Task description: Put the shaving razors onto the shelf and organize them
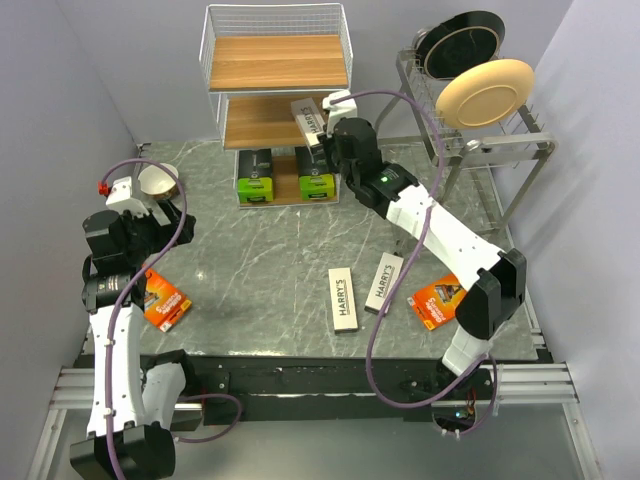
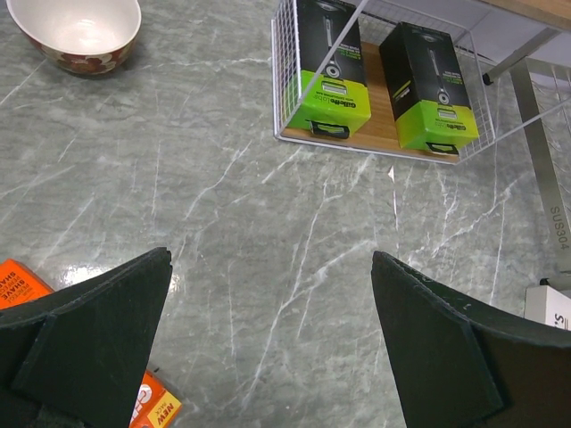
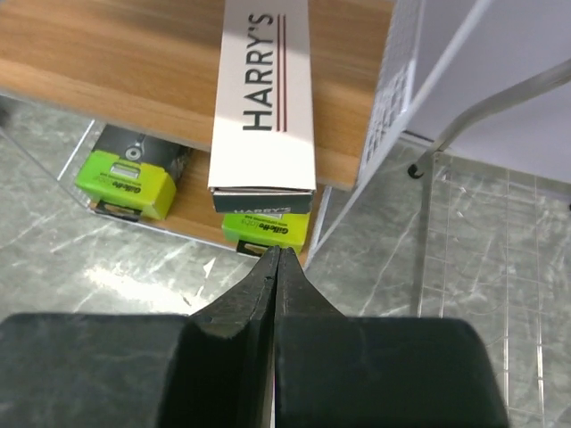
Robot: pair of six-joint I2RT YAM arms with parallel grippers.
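The right fingers (image 3: pixel 272 272) are pressed together with nothing between them. Directly ahead of their tips, just apart from them, a long white HARRY'S box (image 3: pixel 264 98) lies flat on the middle tier of the shelf (image 1: pixel 275 62). Its near end juts a little past the tier's front edge toward the fingers. Below that end, on the bottom tier, stand two black Gillette boxes with lime-green ends. One (image 3: pixel 266 227) is just beyond and under the fingertips, and the other (image 3: pixel 125 178) is off to their left.

The left fingers (image 2: pixel 98 339) are spread as wide as they go and hold nothing. Only bare grey marble table (image 2: pixel 268 205) shows between them. Far ahead of them and slightly right, the same two Gillette boxes are seen side by side inside the shelf's white wire frame. A white bowl (image 2: pixel 76 31) with a patterned outside sits on the table ahead and far to the left. An orange razor pack (image 1: pixel 167 300) lies on the table under and behind the left-hand finger, with only its edges showing in the left wrist view.

Well behind the right fingers, near that arm's base, two more white HARRY'S boxes (image 1: pixel 342 298) (image 1: pixel 383 282) lie side by side on the table. A second orange pack (image 1: pixel 437 302) lies just beyond them, to the right. To the right of the right fingers, a metal dish rack (image 1: pixel 500 150) holds a black plate (image 1: pixel 460 40) and a cream plate (image 1: pixel 487 90).
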